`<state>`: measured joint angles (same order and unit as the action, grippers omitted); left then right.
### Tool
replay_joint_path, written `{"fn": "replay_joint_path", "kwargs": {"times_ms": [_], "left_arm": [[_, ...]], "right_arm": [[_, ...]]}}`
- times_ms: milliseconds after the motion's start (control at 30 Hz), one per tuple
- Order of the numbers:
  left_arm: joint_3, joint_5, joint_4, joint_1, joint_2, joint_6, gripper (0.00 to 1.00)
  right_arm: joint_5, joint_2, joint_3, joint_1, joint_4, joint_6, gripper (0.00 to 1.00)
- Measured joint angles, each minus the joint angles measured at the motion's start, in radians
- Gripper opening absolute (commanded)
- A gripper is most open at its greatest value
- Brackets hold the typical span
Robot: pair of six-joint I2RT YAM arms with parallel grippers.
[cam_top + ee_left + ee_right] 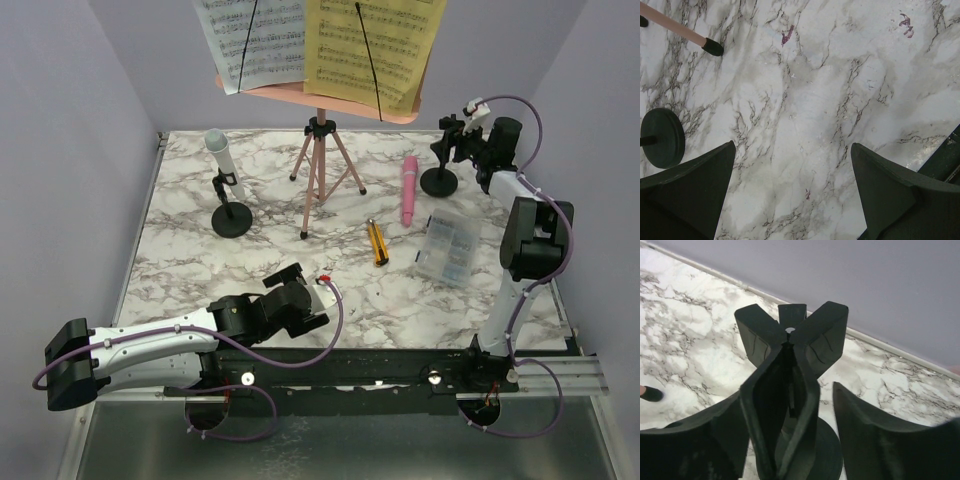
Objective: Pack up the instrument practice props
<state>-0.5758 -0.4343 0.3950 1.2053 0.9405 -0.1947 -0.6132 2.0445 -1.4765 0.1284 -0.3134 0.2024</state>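
The right gripper (786,392) stands part-open around the forked clip (820,335) of the right mount (440,182). The clip sits between its fingers, close against the left one, and a strip of the marble table (685,330) shows between the clip and the right finger (890,440), so nothing is clamped. The mount's round base lies straight below this gripper, flat on the table.

On the gripper's left-arm side the pink mic (409,190) lies flat, just beside the mount's base but apart from it. Back toward the arm bases from there lie the cutter (379,242) and the box (450,250), the box near the right arm's elbow.

The left gripper (792,147) is spread wide over bare table and holds nothing. In its wrist view the base of the left mount (660,137) lies just outside its left finger, and a black-capped foot of the tripod (712,47) rests ahead and to the left.

From above, the grey mic (218,150) stands upright in the left mount, well ahead of this gripper. The tripod stands between the two mounts and carries the rack (330,100). The white page (250,40) is on the rack's left and the yellow page (375,45) on its right, each crossed by a thin black arm.
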Motion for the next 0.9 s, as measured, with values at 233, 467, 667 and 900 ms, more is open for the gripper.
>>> {"fn": "replay_joint_path", "kwargs": {"times_ms": [233, 467, 667, 900], "left_arm": [[0.0, 0.0, 0.0, 0.0, -0.004, 0.0, 0.99], [0.0, 0.0, 0.0, 0.0, -0.015, 0.0, 0.99], [0.0, 0.0, 0.0, 0.0, -0.024, 0.0, 0.99], [0.0, 0.0, 0.0, 0.0, -0.027, 0.002, 0.99]], "right_arm": [[0.016, -0.061, 0.074, 0.0, -0.001, 0.005, 0.99], [0.021, -0.154, 0.188, 0.005, -0.012, 0.008, 1.0], [0.02, -0.259, 0.299, 0.019, -0.042, 0.008, 0.99], [0.019, -0.359, 0.406, 0.063, -0.06, 0.0, 1.0]]}}
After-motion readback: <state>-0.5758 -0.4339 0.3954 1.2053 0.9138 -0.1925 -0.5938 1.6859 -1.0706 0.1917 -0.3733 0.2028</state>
